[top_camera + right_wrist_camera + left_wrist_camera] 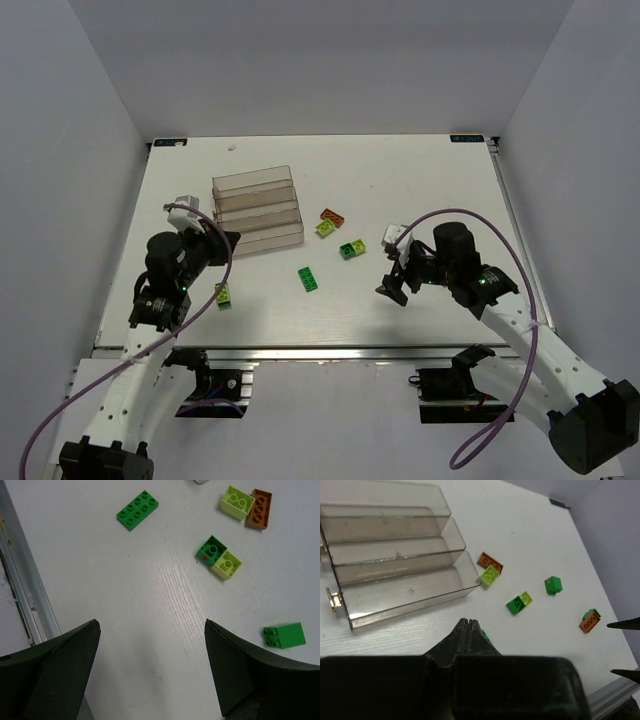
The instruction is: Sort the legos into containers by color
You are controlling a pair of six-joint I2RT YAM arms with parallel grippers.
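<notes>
The legos (352, 248) lie loose in the middle of the bench (420, 170), just right of the containers (256, 213), which sit far left and look empty. The right jaws hang wide open, empty, over the scatter's right side. The left jaws are closed on nothing beside the containers' near end. Better to straddle a lone piece like the green brick (285, 635) than the touching green-lime pair (219, 556). The left wrist view shows an orange-green brick (590, 621) that the top view hides under the right arm (520, 320).

No legible text, two small corner tags (467, 137) on the table (420, 190), too blurred to read
</notes>
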